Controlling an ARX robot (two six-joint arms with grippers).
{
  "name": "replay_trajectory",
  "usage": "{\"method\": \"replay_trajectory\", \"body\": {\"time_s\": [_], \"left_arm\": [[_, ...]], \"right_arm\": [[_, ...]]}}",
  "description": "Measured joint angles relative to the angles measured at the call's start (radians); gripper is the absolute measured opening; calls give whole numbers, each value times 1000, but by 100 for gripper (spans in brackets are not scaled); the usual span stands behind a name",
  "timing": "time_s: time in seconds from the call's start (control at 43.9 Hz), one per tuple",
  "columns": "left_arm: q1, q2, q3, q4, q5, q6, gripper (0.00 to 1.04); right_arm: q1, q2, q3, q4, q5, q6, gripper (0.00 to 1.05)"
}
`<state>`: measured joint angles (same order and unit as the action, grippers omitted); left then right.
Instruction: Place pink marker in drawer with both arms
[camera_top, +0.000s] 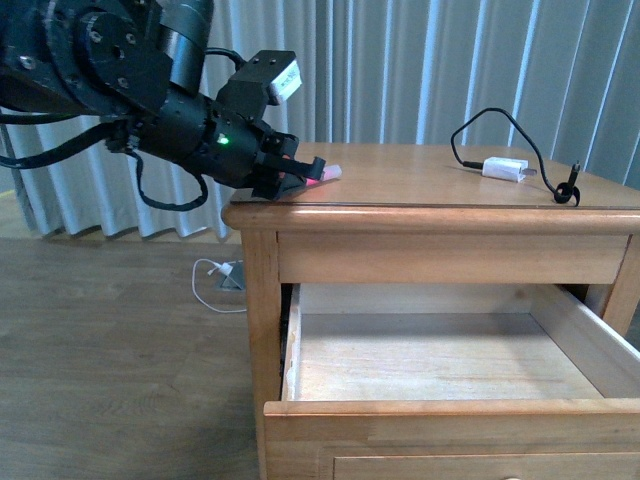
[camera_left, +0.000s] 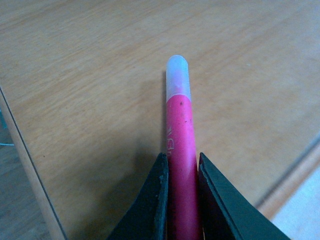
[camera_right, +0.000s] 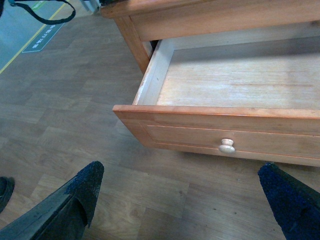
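Left claw (camera_left: 182, 160) pinches the pink marker (camera_left: 179, 120), tabletop (camera_left: 90, 75) beneath; right claw (camera_right: 181, 172) gapes wide, open drawer (camera_right: 200, 136) just ahead.

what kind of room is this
Probably a bedroom-style room, perhaps staged: a wooden nightstand with its drawer pulled open, pale curtains behind it, and a white charger lying on top.

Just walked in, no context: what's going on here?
The black left hand is shut on the slim pink marker with a whitish cap, at the light-brown wooden nightstand's top near its left edge. The upper wooden drawer stands open and looks empty. The right hand hangs open in front of it.
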<state>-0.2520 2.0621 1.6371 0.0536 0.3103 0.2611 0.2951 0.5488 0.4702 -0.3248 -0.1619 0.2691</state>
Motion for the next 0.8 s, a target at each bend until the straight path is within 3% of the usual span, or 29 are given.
{"method": "replay_trajectory", "body": {"time_s": [0.114, 0.228, 0.41, 0.593, 0.798], "left_arm": [[14, -61, -49, 19, 99, 33, 14], [23, -181, -125, 44, 281, 73, 14], [19, -313, -187, -82, 454, 176, 14], [-8, -315, -269, -83, 430, 224, 14], [-68, -229, -312, 55, 334, 209, 14]], "right_arm": [[0, 0, 0, 0, 0, 0, 96], [0, 0, 0, 0, 0, 0, 96], [0, 0, 0, 0, 0, 0, 96], [0, 0, 0, 0, 0, 0, 96], [0, 0, 0, 0, 0, 0, 96]]}}
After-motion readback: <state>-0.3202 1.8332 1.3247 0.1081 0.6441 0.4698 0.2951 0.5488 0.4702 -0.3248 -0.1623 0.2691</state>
